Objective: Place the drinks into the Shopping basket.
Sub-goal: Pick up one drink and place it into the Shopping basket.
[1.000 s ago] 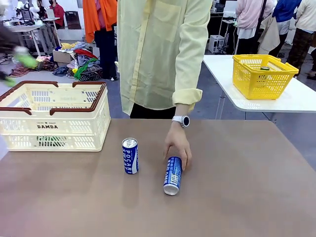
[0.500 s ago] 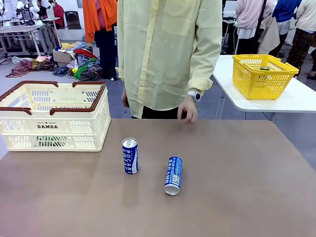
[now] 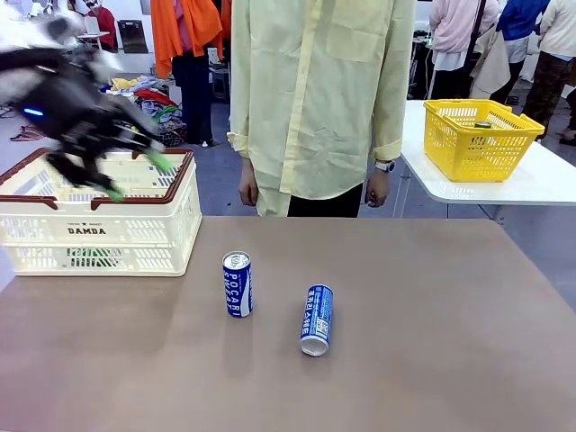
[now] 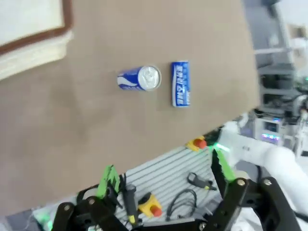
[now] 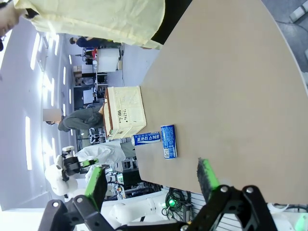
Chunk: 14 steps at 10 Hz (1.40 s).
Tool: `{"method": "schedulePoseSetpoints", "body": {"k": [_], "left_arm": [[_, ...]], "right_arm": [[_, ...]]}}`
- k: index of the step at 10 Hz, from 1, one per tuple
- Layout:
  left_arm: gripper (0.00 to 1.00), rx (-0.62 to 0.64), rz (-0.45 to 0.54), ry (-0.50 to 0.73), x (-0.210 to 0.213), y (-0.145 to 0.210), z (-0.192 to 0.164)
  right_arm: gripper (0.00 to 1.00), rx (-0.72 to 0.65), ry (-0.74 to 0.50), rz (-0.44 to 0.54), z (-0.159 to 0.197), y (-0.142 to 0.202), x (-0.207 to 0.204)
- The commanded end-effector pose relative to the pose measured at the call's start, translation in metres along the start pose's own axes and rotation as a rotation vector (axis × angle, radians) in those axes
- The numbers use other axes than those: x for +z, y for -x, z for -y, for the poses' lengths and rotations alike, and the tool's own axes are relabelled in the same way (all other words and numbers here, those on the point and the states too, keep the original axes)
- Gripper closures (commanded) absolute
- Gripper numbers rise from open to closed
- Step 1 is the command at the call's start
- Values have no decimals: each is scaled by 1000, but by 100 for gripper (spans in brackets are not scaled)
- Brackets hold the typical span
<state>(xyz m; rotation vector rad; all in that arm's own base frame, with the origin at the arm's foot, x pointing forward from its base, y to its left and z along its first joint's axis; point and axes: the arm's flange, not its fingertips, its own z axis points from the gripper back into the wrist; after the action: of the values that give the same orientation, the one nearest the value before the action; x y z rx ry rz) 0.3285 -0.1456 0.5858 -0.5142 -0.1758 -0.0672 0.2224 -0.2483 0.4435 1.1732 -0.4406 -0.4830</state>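
step: approach, upright can (image 3: 237, 283) and lying can (image 3: 315, 319) untouched | left gripper (image 3: 135, 177) wide, empty, near Shopping basket (image 3: 54, 238) | right gripper (image 5: 151, 175) wide, empty | next: upright can to be grasped

Brown tabletop (image 3: 432, 342) in the foreground. At two o'clock a white side table (image 3: 540, 184) bears a yellow mesh basket (image 3: 468, 148); at eleven, clothes (image 3: 171, 126) heaped on grey floor (image 3: 216, 184).
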Motion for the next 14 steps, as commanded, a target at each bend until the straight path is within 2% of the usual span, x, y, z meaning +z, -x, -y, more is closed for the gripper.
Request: {"method": "schedulePoseSetpoints", "body": {"k": [1, 3, 6, 8, 10, 14], "left_arm": [[0, 60, -76, -153, -49, -42, 25], [0, 156, 43, -334, -104, -60, 48], [0, 184, 102, -429, -161, -69, 48], [0, 174, 64, -400, -193, -69, 36], [0, 109, 52, -351, -207, -68, 32], [0, 56, -66, -358, -232, -73, 27]], "right_arm": [[0, 22, -13, -1, 0, 0, 1], [0, 22, -13, -1, 0, 0, 1], [0, 22, -13, -1, 0, 0, 1], [0, 22, -13, -1, 0, 0, 1], [0, 22, -13, -1, 0, 0, 1], [0, 22, -13, -1, 0, 0, 1]]}}
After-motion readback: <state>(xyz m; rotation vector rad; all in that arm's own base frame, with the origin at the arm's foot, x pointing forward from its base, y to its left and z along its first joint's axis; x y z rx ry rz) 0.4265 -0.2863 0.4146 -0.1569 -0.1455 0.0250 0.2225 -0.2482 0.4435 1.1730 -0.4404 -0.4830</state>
